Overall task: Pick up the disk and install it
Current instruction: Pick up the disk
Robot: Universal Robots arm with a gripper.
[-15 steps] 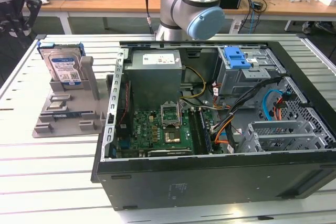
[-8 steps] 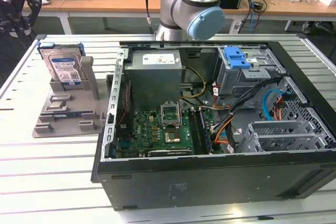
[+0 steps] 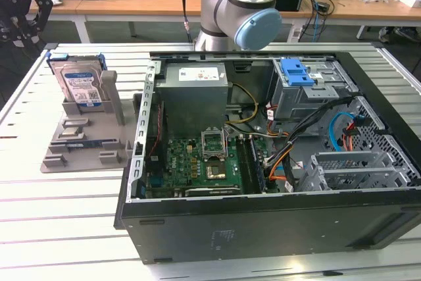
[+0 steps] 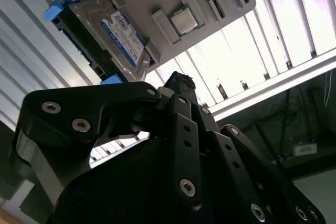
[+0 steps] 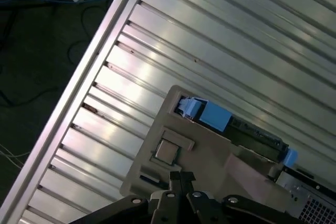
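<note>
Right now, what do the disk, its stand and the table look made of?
The disk: silver metal body, going by its sheen; paper-like white-and-blue label; blue carrier looks like matte plastic. The stand: matte grey, probably plastic. The table: ribbed reflective slats, likely aluminium.

counts | disk (image 3: 79, 85): 1 | blue carrier (image 4: 54, 12): 1 | grey fixture stand (image 3: 72, 153): 1 | CPU chip (image 4: 184, 21) on stand: 1 | open PC case (image 3: 263, 228): 1 | power supply (image 3: 195, 97): 1 | motherboard (image 3: 191, 162): 1 | blue latch bracket (image 3: 296, 70): 1 | robot arm (image 3: 240, 4): 1 | gripper (image 4: 178, 80): 1 | slatted table (image 3: 59, 228): 1
</note>
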